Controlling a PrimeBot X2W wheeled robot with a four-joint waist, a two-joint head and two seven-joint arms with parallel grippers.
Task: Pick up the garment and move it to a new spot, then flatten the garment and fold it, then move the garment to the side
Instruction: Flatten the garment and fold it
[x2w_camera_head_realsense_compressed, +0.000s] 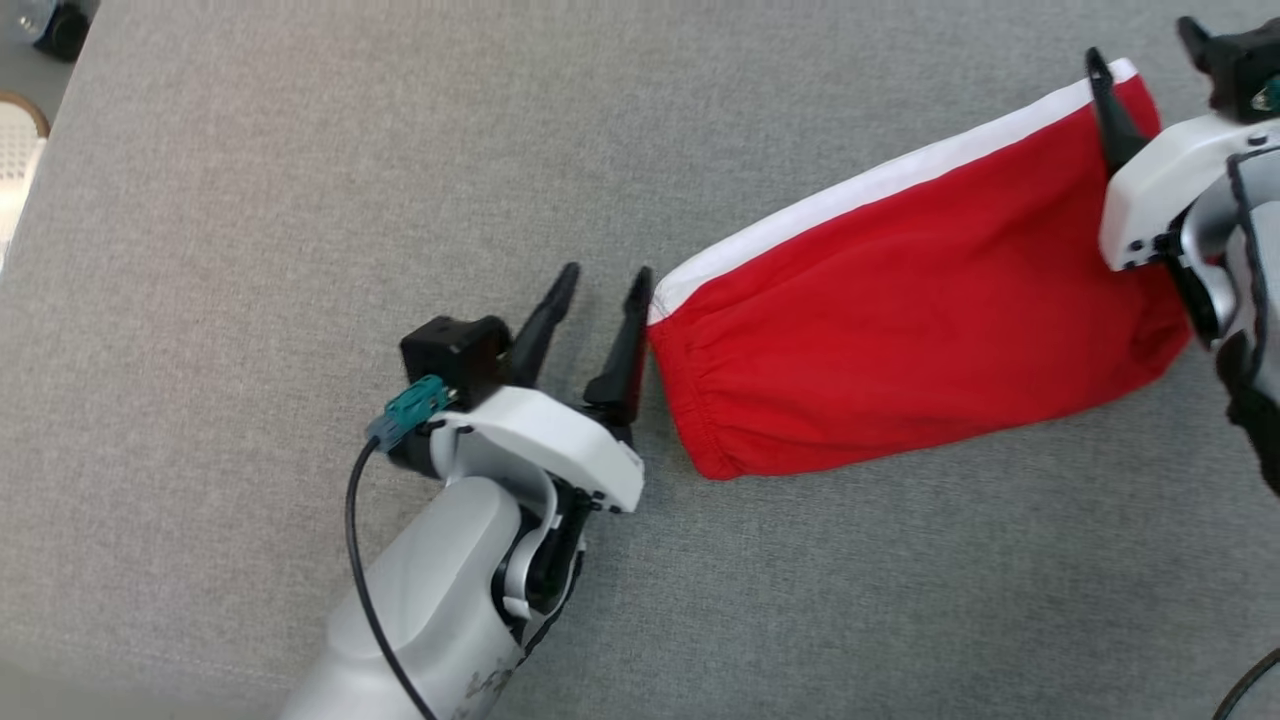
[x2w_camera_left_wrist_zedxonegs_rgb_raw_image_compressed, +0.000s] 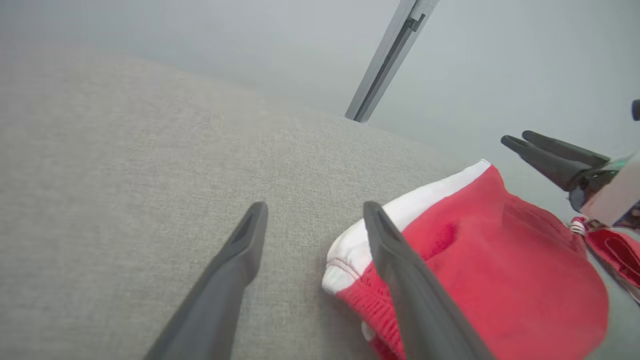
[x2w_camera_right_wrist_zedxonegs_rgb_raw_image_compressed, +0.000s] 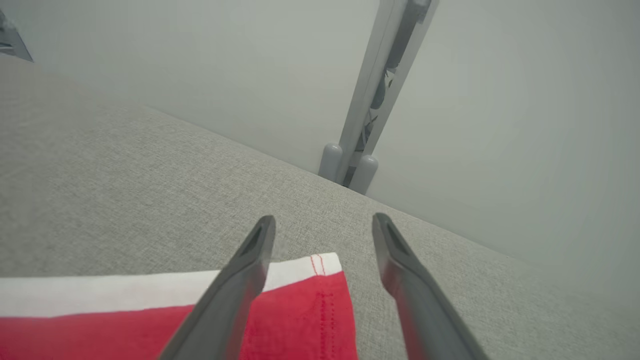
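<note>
Left arm's pale forearm is right up close at the bottom of the head view, and the left tool (x2w_camera_head_realsense_compressed: 607, 272) on it is wide open with nothing between the fingers. The red garment (x2w_camera_head_realsense_compressed: 900, 330) lies flat on the grey tabletop (x2w_camera_head_realsense_compressed: 300, 200) as a long slanted strip, white band along its far edge. Its gathered elastic end sits just beside the left tool's inner finger; can't tell if they actually touch. The other end runs up to the right tool (x2w_camera_head_realsense_compressed: 1140, 40), also spread open and holding nothing. From the right wrist view one of its fingers hangs over the white-banded corner and the other is over bare tabletop. So basically the garment stretches between the two tools, free of both.
</note>
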